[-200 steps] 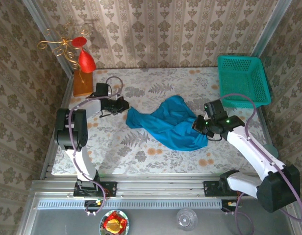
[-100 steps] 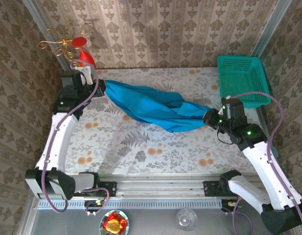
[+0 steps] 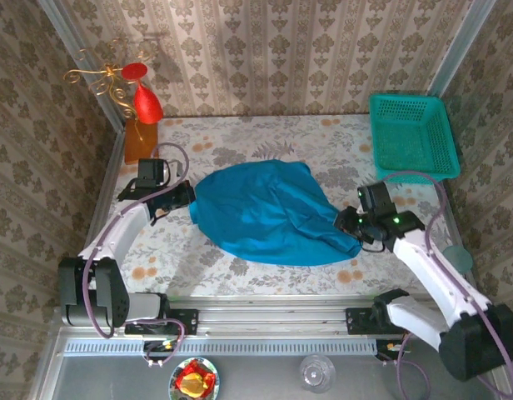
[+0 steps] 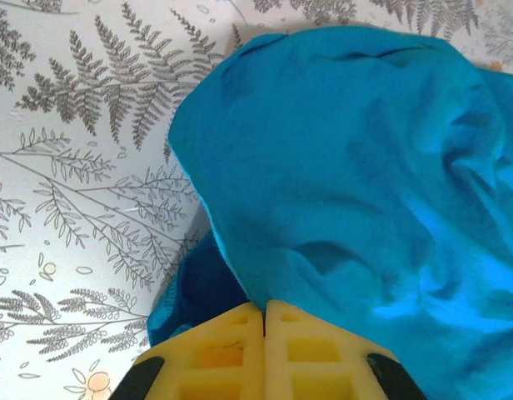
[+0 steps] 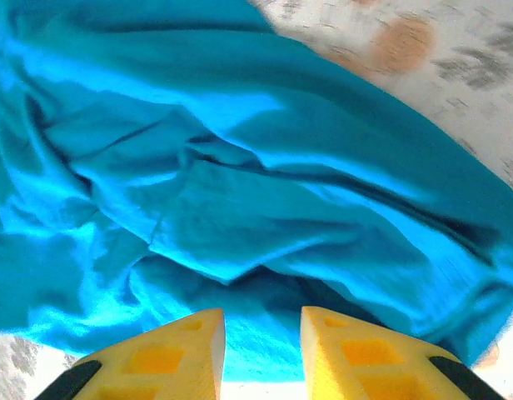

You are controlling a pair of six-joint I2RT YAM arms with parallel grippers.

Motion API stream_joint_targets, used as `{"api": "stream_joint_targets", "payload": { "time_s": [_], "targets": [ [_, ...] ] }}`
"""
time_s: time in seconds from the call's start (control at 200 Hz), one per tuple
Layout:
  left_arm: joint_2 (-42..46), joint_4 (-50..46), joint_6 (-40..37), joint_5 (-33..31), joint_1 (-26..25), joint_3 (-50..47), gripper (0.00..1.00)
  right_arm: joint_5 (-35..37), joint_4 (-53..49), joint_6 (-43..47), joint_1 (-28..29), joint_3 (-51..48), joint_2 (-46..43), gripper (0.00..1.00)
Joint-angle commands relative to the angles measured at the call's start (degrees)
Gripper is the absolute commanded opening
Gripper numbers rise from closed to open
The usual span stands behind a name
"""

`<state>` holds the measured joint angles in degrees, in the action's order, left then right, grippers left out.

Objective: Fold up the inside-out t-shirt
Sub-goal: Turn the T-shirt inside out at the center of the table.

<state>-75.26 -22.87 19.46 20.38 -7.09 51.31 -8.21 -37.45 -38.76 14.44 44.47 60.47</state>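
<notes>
The teal-blue t-shirt (image 3: 265, 212) lies in a wide rumpled oval on the middle of the table. My left gripper (image 3: 186, 198) is at the shirt's left edge. In the left wrist view its yellow jaws (image 4: 265, 310) are shut on a pinch of the t-shirt (image 4: 348, 167), with a darker fold hanging beneath. My right gripper (image 3: 346, 223) sits at the shirt's right end. In the right wrist view the gripper (image 5: 262, 321) is open, its fingers apart over the t-shirt (image 5: 240, 167), whose cloth shows in the gap.
A green mesh basket (image 3: 410, 133) stands at the back right corner. An orange block (image 3: 140, 142) with a red ornament (image 3: 146, 104) on a gold stand is at the back left. Floral table surface (image 3: 240, 142) shows bare behind the shirt and in front of it.
Half a second ago the shirt hung stretched between both raised grippers at the back. Both arms have since come down and nearer, and the shirt now lies spread on the table.
</notes>
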Motion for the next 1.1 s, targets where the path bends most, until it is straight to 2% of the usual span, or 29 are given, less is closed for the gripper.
{"api": "stream_joint_targets", "payload": {
  "time_s": [0.0, 0.2, 0.365, 0.59, 0.66, 0.785, 0.92, 1.095],
  "targets": [
    [0.2, 2.1, 0.6, 1.5, -0.2, 0.7, 0.0, -4.8, 0.9, 12.9, 0.7, 4.6, 7.1, 0.3],
    [0.0, 2.2, 0.7, 1.9, -0.2, 0.8, 0.0, -5.8, 0.1, 20.0, 3.9, 13.0, 22.4, 0.31],
    [0.3, 1.9, 0.6, 1.7, -0.2, 0.6, 0.0, -6.8, 2.1, 20.0, 5.1, 18.1, 34.0, 0.39],
    [1.5, 1.2, 0.1, 1.2, -0.1, 0.4, 0.0, 0.8, 0.2, 19.0, 5.1, 22.8, 44.0, 0.53],
    [1.6, 1.0, 0.0, 1.2, -0.1, 0.3, 0.0, 2.0, -0.9, 18.4, 5.1, 23.2, 45.2, 0.54],
    [1.7, 0.9, -0.1, 1.1, -0.1, 0.3, 0.0, 5.5, -3.1, 17.4, 5.7, 22.0, 42.9, 0.46],
    [1.4, 0.9, -0.2, 0.9, 0.0, 0.4, 0.0, 7.5, -4.6, 16.2, 5.8, 19.4, 37.5, 0.32],
    [1.3, 0.7, -0.4, 0.9, 0.1, 0.6, 0.0, 8.4, -6.4, 14.7, 6.0, 16.4, 31.2, 0.09]
  ]
}}
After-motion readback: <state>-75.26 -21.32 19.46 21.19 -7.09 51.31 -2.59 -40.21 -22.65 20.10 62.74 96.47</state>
